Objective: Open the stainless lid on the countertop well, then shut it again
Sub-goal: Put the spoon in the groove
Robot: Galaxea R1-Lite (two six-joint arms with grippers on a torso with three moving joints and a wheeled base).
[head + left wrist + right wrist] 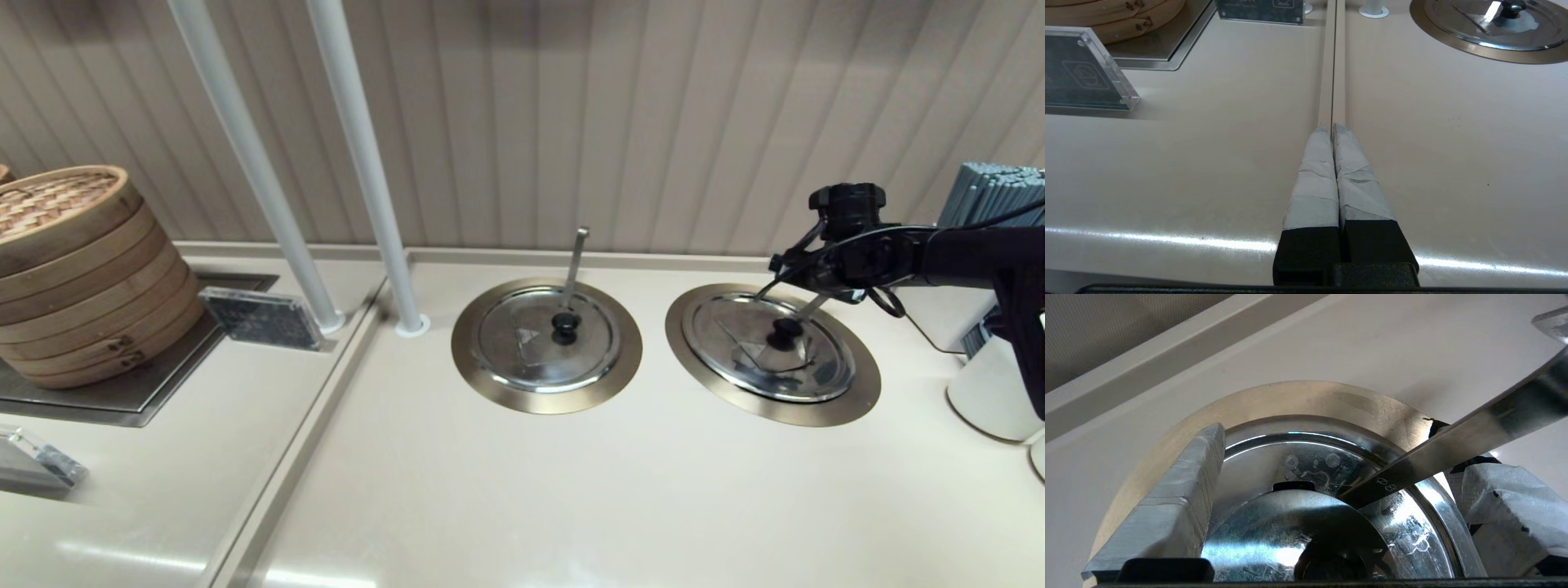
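Head view — right tool [784,273] above stainless lid [767,347], ladle handle [1453,451] between.

The lid [771,347], round shiny steel with a black knob [787,333] and a grey triangle mark, sat flat and closed on the well [857,402]. The well's wide bronze-gold ring lay flush in the counter, and its flat ladle handle [813,306] slanted up through the lid's edge.

right tool [1331,498] – grey-taped fingers | black arm – looped cables | left tool [1332,126] – grey-taped

Soft overhead light, glare on stainless lid [769,346]
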